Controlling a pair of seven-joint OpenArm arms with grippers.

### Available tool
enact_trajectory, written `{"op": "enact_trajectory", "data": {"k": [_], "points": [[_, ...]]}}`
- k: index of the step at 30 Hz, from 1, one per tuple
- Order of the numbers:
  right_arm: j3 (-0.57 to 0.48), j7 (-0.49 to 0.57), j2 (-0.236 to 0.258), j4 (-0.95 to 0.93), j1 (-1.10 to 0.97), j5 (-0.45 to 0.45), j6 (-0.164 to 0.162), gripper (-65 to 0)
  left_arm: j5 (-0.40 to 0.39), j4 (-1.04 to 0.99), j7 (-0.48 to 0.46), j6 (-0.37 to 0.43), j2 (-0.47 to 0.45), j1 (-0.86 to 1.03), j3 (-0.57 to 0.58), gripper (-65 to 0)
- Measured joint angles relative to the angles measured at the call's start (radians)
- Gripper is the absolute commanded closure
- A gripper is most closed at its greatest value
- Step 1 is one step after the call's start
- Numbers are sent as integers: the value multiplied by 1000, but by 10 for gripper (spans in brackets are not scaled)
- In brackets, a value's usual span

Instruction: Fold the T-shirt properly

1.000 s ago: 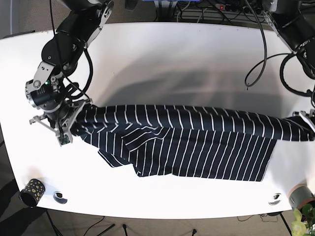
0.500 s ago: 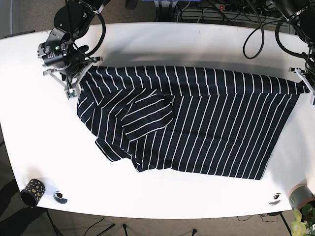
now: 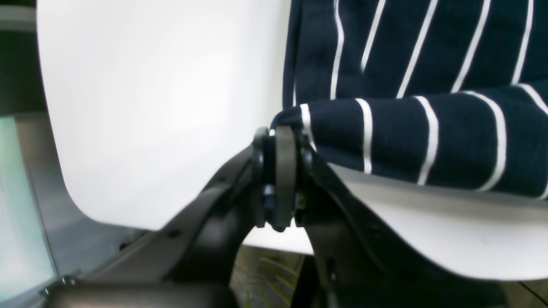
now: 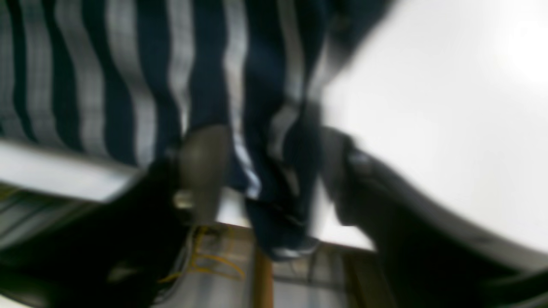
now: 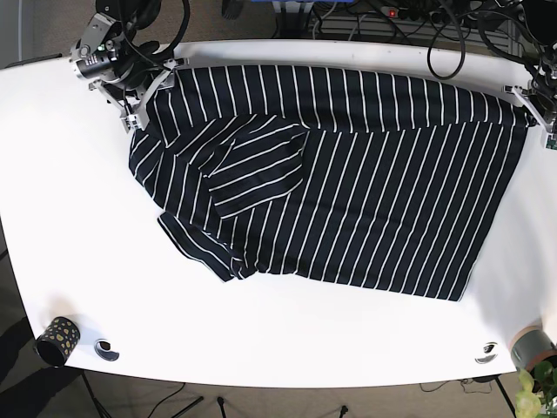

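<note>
White bench [image 5: 52, 200], far edge: striped T-shirt [image 5: 348, 192] now drawn back and spread flat from its earlier bunched strip, left tool [image 3: 280, 141] clamped on one corner and right tool [image 4: 261, 171] letting go of another, ready for folding.

T-shirt [image 5: 348, 174] spread across table [image 5: 78, 252]; cup [image 5: 57, 338] at near-left corner.

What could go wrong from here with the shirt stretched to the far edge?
1. The T-shirt is spread with a sleeve folded over its body; folding now would likely trap that lump.
2. The left gripper holds the hem at the table's far edge, while the right gripper is letting go; in the right wrist view cloth hangs past the rim and could drag off.
3. The right gripper is opening, and the bunched cloth may slip.
</note>
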Motion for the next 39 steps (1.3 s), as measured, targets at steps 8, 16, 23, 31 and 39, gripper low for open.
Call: {"op": "enact_trajectory", "data": {"k": [8,16,23,31,39], "points": [[105,0,60,-63,80,259,-5,-501,2,-44,3,0,-8,-31,-5,-376],[204,0,142,-358,303,268,-2,-501,-8,-47,-8,0,-14,-68,-7,-378],[261,14,218,-619,438,272,-1,-453,-7,-47,-2,0,-15,-74,-8,-378],[253,99,261,-813,507,290,2,-265,-6,-47,-4,0,-14,-74,-8,-378],[184,110,212,-813,510,309,2,-335,-7,-47,-5,0,-14,-74,-8,-378]]}}
